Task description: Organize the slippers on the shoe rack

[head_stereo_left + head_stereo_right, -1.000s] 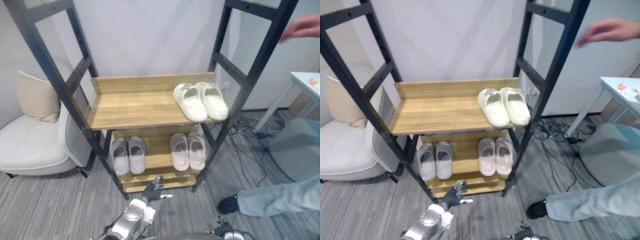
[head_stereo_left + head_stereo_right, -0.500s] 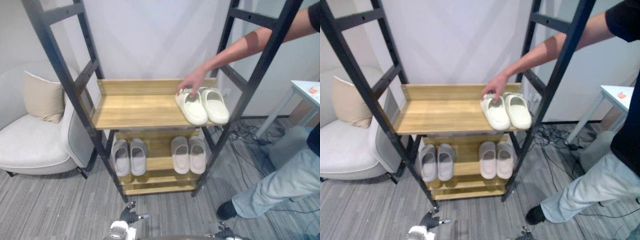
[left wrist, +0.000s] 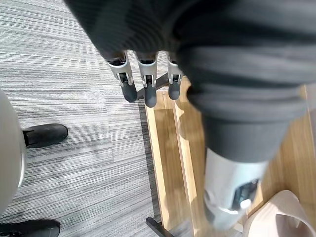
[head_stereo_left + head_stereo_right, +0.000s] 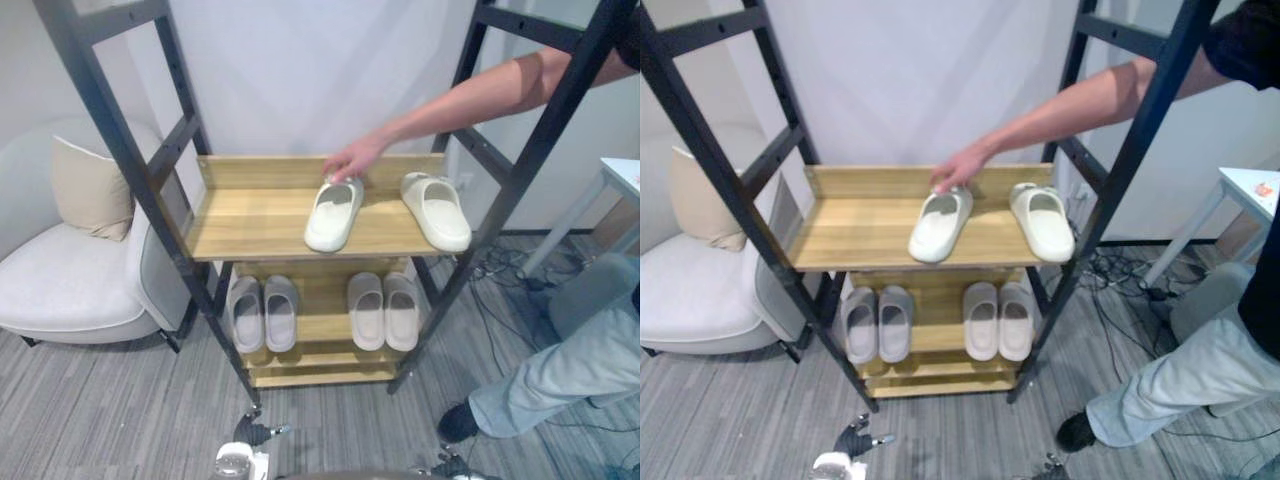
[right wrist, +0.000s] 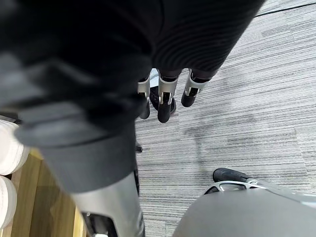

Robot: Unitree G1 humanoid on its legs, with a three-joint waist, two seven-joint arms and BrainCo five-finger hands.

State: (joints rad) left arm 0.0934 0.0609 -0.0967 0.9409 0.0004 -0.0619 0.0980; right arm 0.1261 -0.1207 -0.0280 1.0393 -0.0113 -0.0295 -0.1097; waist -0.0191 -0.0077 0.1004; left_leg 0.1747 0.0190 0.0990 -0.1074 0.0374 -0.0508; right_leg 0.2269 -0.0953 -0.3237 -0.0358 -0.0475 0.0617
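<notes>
Partly, a person's hand [image 4: 350,160] covers one cream slipper [image 4: 333,215].

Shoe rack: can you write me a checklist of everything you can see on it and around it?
Surface: shoe rack, wooden shelves in a dark frame.
Job's things: angled cream slipper in the middle of the top shelf, a person's hand on its back end; second cream slipper apart at the right end. Grey pair and beige pair side by side on the lower shelf.
Clutter: nothing seen.
Hands: left hand and right hand low over the floor, fingers straight, holding nothing.
Cables: cables on the floor behind the rack's right side.
Surroundings: armchair with cushion on the left; white table and the person's leg on the right.
</notes>
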